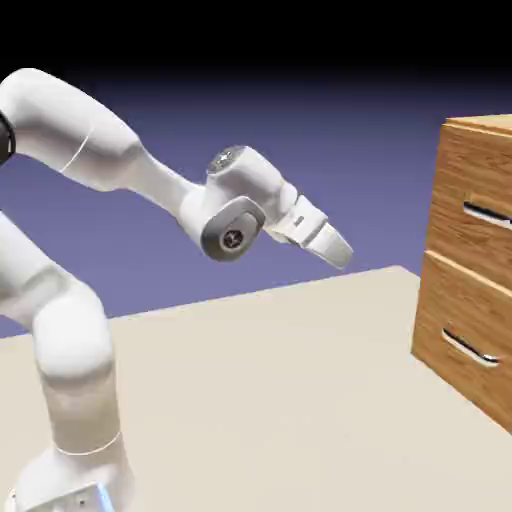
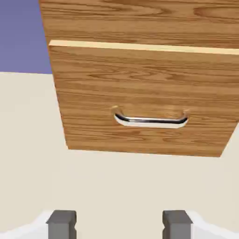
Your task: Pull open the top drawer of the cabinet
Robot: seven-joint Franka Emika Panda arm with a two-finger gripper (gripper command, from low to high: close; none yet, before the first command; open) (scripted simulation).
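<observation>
You see a lower wood-grain drawer (image 2: 149, 84) with a silver bar handle (image 2: 151, 122), pale floor (image 2: 116, 182) around its bottom edge, and, at your view's bottom, two grey fingertips (image 2: 62, 225) standing wide apart, nothing between them but floor.

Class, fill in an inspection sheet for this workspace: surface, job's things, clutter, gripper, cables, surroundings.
Surface: pale, plain table top
Job's things: wood-grain cabinet with two drawers; top drawer looks closed, its silver bar handle untouched; lower drawer has a matching handle
Clutter: nothing seen
Gripper: open, nothing between the fingertips, short of the cabinet
Cables: nothing seen
Surroundings: blue-violet backdrop, darkening to black at the top
</observation>
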